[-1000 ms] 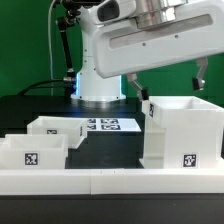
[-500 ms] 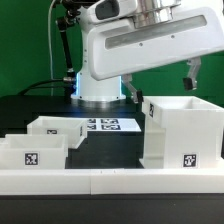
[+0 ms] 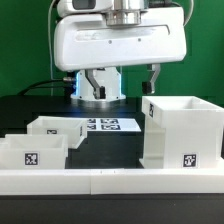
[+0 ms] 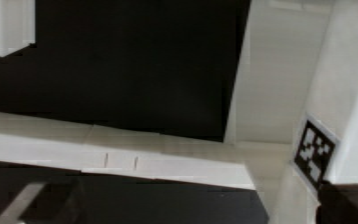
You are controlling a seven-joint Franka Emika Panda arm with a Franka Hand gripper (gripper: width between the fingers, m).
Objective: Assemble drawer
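Drawer housing (image 3: 182, 130) at right, hand (image 3: 122, 87) apart above

In the exterior view the tall housing stands on the black table (image 3: 115, 148) at the frame's right. A long low rail (image 3: 100, 182) crosses the bottom edge. The front tray (image 3: 30, 152) and back tray (image 3: 57, 127) sit at lower left. The marker board (image 3: 108, 125) lies at centre; the hand's fingers (image 3: 153, 78) hang spread at upper centre.

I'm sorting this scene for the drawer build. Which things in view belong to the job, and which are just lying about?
Part of the job:
- tall housing
- farther tray
- nearer tray
- pincer, open, holding nothing

Just lying about:
- marker board
- long low rail
- black table
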